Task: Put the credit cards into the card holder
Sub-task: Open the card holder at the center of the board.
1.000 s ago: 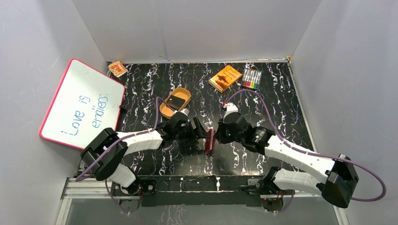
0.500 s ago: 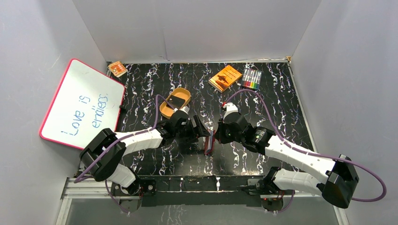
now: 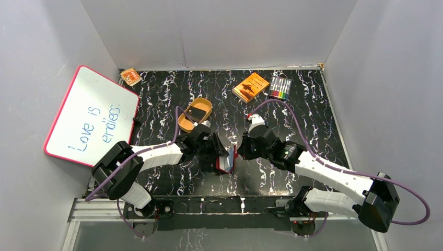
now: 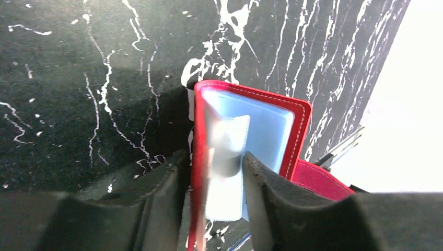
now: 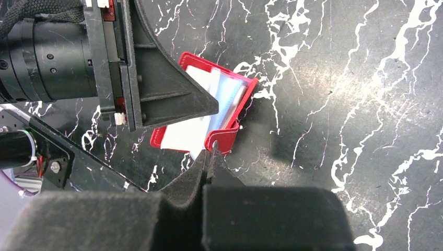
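Observation:
The card holder is a red wallet with pale blue-grey pockets, held partly open on the black marbled table between both grippers. My left gripper is closing on one red cover and its pocket leaves; the left wrist view shows the gripper and the card holder. My right gripper is shut on the wallet's red snap tab; the right wrist view shows the gripper and the card holder. One dark credit card lies in the tan oval tray, behind the left arm.
An orange box and a pack of coloured markers lie at the back right. A small orange item lies at the back left. A whiteboard leans at the left. Grey walls enclose the table.
The wallet stood nearly closed and edge-up; now its covers are spread and the pale pockets show. My left gripper has partly closed, nearly in place. The right gripper has barely moved.

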You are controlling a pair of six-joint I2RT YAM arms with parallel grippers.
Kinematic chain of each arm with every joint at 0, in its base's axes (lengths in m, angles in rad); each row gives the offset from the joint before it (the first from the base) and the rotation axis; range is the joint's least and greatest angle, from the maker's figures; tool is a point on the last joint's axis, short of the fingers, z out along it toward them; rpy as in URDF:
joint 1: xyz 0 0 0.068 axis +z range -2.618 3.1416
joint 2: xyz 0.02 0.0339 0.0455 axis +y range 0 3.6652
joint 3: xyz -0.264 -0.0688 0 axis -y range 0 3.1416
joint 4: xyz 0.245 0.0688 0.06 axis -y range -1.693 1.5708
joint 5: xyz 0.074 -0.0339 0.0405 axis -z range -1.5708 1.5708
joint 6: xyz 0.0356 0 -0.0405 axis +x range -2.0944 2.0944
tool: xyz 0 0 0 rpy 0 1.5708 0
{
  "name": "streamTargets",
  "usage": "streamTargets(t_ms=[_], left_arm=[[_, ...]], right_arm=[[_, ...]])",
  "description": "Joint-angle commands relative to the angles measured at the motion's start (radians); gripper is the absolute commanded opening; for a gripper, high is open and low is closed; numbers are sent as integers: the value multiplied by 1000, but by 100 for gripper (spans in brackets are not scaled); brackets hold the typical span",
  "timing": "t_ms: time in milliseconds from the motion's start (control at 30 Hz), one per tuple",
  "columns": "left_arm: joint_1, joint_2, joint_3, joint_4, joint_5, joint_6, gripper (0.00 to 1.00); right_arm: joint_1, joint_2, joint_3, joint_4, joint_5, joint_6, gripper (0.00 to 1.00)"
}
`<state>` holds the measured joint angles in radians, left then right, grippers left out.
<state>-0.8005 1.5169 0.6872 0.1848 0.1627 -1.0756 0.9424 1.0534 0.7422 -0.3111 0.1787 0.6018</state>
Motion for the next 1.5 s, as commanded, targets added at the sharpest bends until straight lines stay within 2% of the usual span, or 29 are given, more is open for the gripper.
streamTargets(t_ms=[0,267,367,400,567,600,667,733,867,1000,1100,1233,1400,1467], left_arm=[[-2,-19,6,-67,-52,19,35],[-2,-25,-31,-102,-85,20,1],[-2,-23,-42,-115,-97,25,0],[-3,-24,-46,-117,-98,27,0],[-3,-23,-62,-118,-108,46,0],[-3,-21,-65,-116,-111,50,0],[-3,-18,-74,-114,-114,53,0],[-2,-20,-87,-105,-112,53,0],[-2,-26,-104,-89,-110,48,0],[-3,-29,-106,-89,-109,43,0],[-2,-31,-102,-93,-111,42,0],[-3,-30,-103,-93,-112,42,0],[-3,-30,-103,-100,-111,43,0],[-2,-36,-102,-107,-112,48,4]], right_arm=[[-3,-31,-11,12,45,15,0],[-5,-36,-72,-120,156,138,0],[-17,-20,-92,-201,187,216,0],[-22,-18,-102,-217,186,233,3],[-30,-65,-124,-275,182,260,48],[-31,-82,-118,-290,188,259,55],[-32,-115,-89,-321,191,246,60],[-31,-152,-39,-333,160,198,61],[-31,-182,19,-182,-33,73,60],[-27,-81,85,-65,-251,23,56],[-17,7,102,19,-340,20,55],[-15,129,108,80,-363,23,56],[-18,242,66,102,-247,73,54],[-19,274,46,104,-210,78,53]])
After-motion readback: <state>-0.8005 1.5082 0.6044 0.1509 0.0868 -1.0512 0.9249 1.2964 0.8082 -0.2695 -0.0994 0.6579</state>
